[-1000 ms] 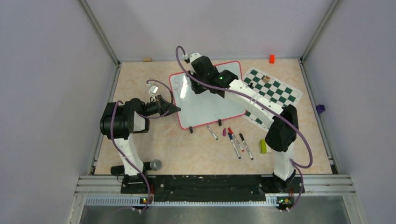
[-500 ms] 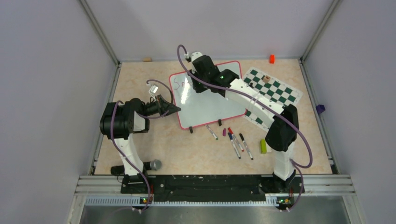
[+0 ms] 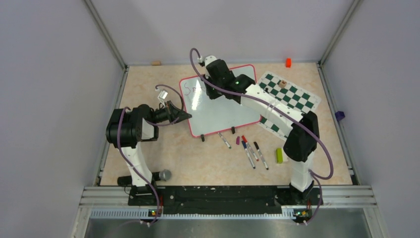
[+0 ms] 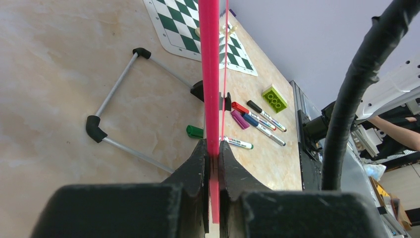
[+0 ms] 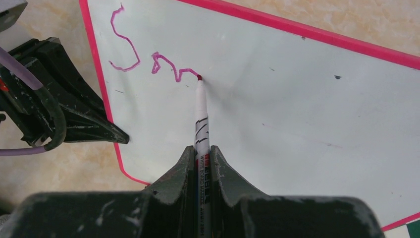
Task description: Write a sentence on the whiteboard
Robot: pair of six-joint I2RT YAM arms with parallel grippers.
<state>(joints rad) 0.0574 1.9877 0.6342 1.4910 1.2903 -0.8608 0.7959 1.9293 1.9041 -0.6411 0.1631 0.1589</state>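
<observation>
The whiteboard (image 3: 223, 109) lies mid-table, white with a pink rim; it fills the right wrist view (image 5: 277, 99). My left gripper (image 3: 184, 116) is shut on its left rim, seen edge-on as a pink strip (image 4: 210, 74) between the fingers (image 4: 195, 163). My right gripper (image 3: 207, 91) is shut on a white marker (image 5: 201, 124) whose tip touches the board. The sentence (image 5: 148, 54) so reads as purple "S" and part of an "m", near the board's upper left corner (image 3: 188, 88).
A green-and-white chess mat (image 3: 289, 99) lies right of the board. Several loose markers (image 3: 250, 151) and a green brick (image 3: 279, 155) lie near the front. An orange block (image 3: 288, 62) sits at the back, a microphone (image 3: 163, 175) at front left, a metal stand (image 4: 119, 99) under the board.
My right gripper has moved slightly right along the board's top, and the purple lettering has grown from "S" to the start of an "m". The left arm has not moved.
</observation>
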